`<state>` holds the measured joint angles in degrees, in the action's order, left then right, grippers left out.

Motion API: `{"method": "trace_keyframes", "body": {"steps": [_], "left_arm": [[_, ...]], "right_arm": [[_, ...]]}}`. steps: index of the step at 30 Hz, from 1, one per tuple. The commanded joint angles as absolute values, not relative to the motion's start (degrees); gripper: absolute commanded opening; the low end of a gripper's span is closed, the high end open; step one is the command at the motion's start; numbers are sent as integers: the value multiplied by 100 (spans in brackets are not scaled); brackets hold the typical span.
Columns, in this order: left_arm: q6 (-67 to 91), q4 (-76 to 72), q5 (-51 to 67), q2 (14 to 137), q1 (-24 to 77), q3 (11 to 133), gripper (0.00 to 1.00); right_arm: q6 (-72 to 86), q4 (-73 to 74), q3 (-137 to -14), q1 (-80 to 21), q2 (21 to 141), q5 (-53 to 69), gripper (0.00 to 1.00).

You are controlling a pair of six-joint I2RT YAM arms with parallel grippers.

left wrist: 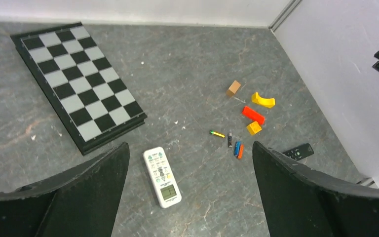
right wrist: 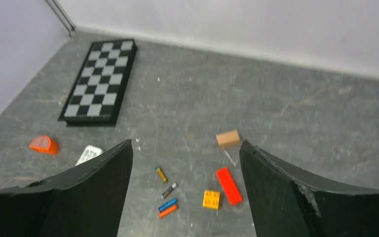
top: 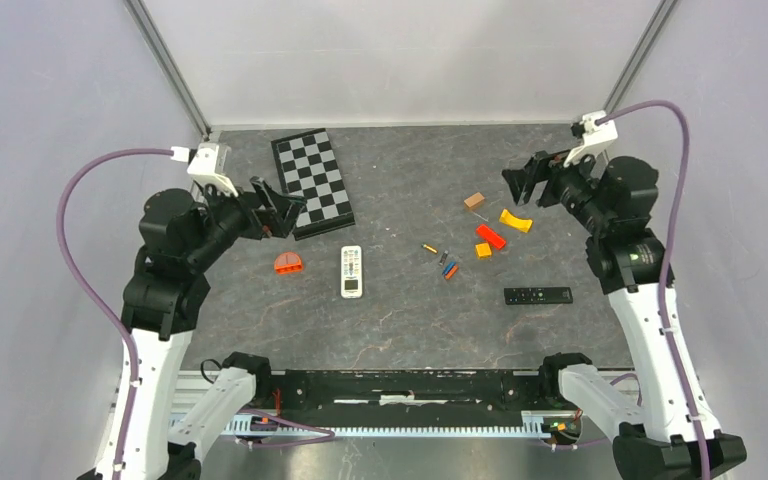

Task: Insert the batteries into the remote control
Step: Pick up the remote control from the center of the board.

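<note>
Left gripper and right gripper are being held wide, empty. The bunched gold, blue, orange cylinder batteries could be knocked rolling during pinching.

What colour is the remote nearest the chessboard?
The remote is white; left wrist view shows it best.

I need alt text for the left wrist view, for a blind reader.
A white remote lies face up on the grey table, seen between the open left hand's dark fingers, with four small batteries loose to its right. A chessboard lies farther left; coloured blocks and a black remote farther right.
</note>
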<state>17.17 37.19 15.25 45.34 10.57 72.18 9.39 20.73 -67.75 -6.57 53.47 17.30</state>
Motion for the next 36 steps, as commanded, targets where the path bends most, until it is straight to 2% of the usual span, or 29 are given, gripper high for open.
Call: {"method": "trace_keyframes", "body": {"steps": [1,6,11,17,20,23,28,31,36], "left_arm": [[2197,3106,1198,4267,1020,6612,100],[2960,2889,313,4124,1020,5730,100],[3517,2243,1271,4270,1035,4629,100],[3912,2174,821,4624,1347,3971,100],[3943,2062,412,5050,1990,3893,100],[3988,2048,-570,5676,2829,3957,100],[4276,1925,-1465,6801,3304,4048,92],[4114,2052,-2073,7480,3700,4357,91],[4017,1755,-1834,7991,3841,4391,92]], "right_arm": [[1170,1777,-6252,-630,5208,1453,84],[1389,1621,-5434,-633,5156,1455,84],[1606,1493,-4774,-633,5200,1572,84],[2055,1311,-4202,-632,5172,1723,83],[2141,1212,-3927,-628,5080,1851,82],[2134,1247,-3770,-631,4984,1798,82],[2135,1030,-3380,-632,4930,1909,83],[2057,997,-3251,-632,5161,2011,82],[1994,990,-3169,-632,5514,2077,81]]}}
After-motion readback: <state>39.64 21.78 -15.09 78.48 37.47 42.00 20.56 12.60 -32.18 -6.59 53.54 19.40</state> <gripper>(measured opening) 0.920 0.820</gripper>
